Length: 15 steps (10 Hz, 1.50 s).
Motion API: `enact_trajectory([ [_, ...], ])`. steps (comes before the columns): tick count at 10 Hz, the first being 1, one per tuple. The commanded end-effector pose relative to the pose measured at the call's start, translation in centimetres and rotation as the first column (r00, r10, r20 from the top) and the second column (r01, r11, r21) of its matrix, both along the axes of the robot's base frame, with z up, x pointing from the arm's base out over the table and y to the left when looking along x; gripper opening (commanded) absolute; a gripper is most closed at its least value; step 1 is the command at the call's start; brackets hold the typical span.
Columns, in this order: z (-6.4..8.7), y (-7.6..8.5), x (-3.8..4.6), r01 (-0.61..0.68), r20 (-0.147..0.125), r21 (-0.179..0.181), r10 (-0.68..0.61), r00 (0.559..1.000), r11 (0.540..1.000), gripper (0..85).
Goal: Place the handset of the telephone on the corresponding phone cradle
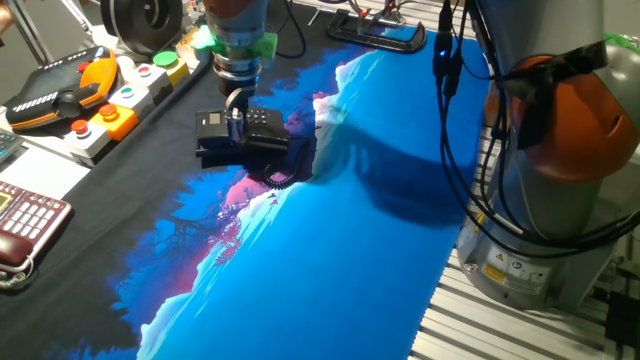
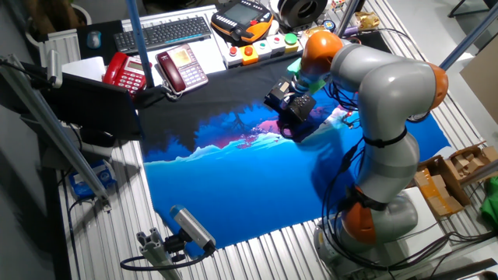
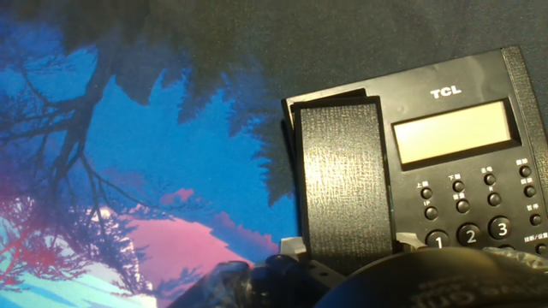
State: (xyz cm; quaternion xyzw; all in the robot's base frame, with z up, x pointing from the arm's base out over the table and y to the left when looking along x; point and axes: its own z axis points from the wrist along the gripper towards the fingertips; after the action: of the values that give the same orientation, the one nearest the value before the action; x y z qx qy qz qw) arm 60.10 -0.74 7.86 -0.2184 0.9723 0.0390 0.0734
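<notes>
A desk (image 1: 330, 290) draped in a blue, pink and black printed cloth (image 2: 249, 187) is shown, with the arm (image 2: 389, 117) bent over it from the right in the other fixed view. The telephone (image 1: 262, 132) is seen lying on the dark far part of the cloth, its coiled cord (image 1: 280, 180) trailing at its near side. The gripper (image 1: 236, 118) is closed on the handset of the telephone; its fingers show at the bottom of the hand view. In the hand view the handset (image 3: 342, 184) is seen lying along the phone cradle (image 3: 295, 107), left of the display (image 3: 454, 133) and the keypad (image 3: 479, 205). A dark red keypad phone (image 1: 25, 225) is placed at the left edge, and an orange-and-black controller (image 1: 60, 90) lies beyond it.
</notes>
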Motion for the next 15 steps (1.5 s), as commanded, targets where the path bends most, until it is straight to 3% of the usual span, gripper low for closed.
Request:
enact_trajectory([
  [1,-0.10,-0.09,0.12,0.000,0.000,0.000,0.000,1.000,1.000,0.7],
  [15,-0.61,0.10,0.53,-0.002,-0.018,0.034,0.003,1.000,0.999,0.7],
])
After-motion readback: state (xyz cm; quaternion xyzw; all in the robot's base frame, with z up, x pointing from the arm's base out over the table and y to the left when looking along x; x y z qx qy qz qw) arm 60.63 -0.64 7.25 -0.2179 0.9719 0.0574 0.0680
